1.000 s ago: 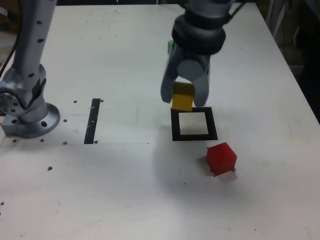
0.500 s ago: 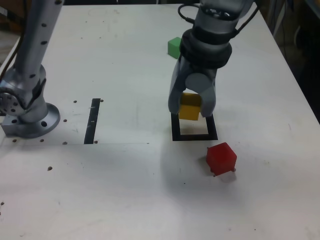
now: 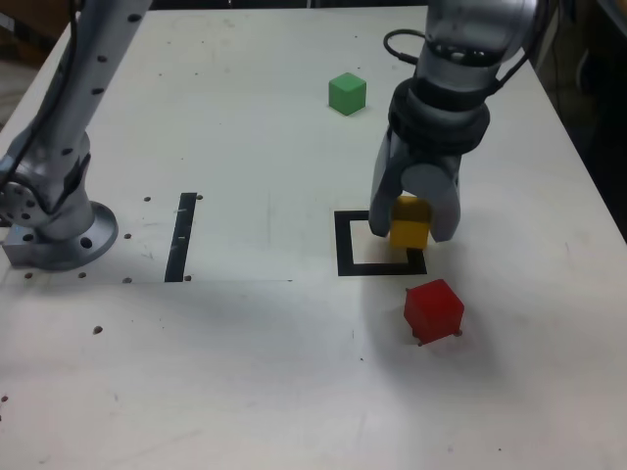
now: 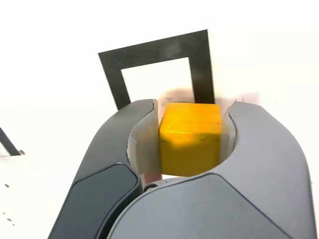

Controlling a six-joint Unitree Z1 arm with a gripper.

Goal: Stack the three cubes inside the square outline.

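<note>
Resting on the scuffed white table (image 3: 245,372), red cube (image 3: 433,310); gripper (image 3: 411,220) clamped on yellow cube (image 3: 409,223)

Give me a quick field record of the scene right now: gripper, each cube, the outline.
gripper: shut on the yellow cube
yellow cube: held above the exterior view's right part of the square outline, not yet set down
red cube: on the table, just outside the outline's near right corner in the exterior view
green cube: on the table, far from the outline
stack: none yet
</note>
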